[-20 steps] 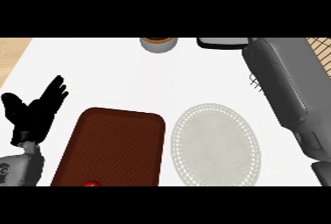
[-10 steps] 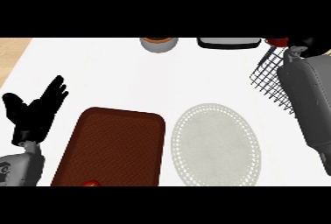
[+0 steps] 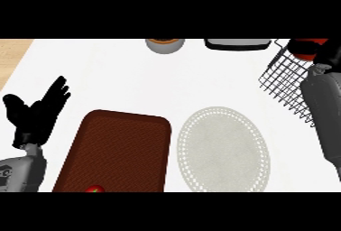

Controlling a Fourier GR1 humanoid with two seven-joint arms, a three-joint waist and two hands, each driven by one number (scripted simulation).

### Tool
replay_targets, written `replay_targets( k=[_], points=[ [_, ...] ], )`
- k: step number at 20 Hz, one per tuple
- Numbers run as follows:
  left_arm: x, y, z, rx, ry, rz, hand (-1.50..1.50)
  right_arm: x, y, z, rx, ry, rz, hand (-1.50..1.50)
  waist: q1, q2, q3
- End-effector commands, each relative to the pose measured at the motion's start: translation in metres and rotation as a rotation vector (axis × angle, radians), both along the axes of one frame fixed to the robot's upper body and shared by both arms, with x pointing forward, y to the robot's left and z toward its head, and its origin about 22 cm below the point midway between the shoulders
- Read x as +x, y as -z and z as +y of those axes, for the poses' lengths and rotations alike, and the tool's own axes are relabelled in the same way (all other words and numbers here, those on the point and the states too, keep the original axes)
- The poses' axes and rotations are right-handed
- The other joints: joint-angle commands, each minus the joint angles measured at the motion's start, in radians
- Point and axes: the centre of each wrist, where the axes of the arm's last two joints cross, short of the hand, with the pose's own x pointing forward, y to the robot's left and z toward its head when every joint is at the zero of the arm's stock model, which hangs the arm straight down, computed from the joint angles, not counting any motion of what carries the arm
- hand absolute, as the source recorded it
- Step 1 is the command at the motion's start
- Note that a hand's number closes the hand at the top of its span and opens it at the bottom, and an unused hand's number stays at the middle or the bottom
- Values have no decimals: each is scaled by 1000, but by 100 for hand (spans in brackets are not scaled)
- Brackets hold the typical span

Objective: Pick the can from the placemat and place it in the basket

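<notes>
White counter top [image 3: 133, 76], pale wooden floor [image 3: 12, 49] at upper left

white counter [image 3: 120, 72]. brown woven-look tray [image 3: 117, 151] w/ red item [image 3: 96, 188] at btm edge. pale grey round placemat [image 3: 223, 149], dotted rim. black wire basket [image 3: 288, 76]. red can [image 3: 307, 47]. black hands, grey forearms.
</notes>
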Motion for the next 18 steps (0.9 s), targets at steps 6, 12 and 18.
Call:
replay_targets(
  k=[6,12,18],
  points=[
    [-14,8,-1,2,24,-1,0,9,3,-23,2,-22,-37,-150,9,-1,0],
    [-1,4,2,2,-11,10,0,-14,-6,-51,114,56,-276,-150,-14,-5,0],
    [-12,7,18,6,-24,22,0,-50,-22,-78,224,143,-488,-150,-29,-12,-1]
  ],
)
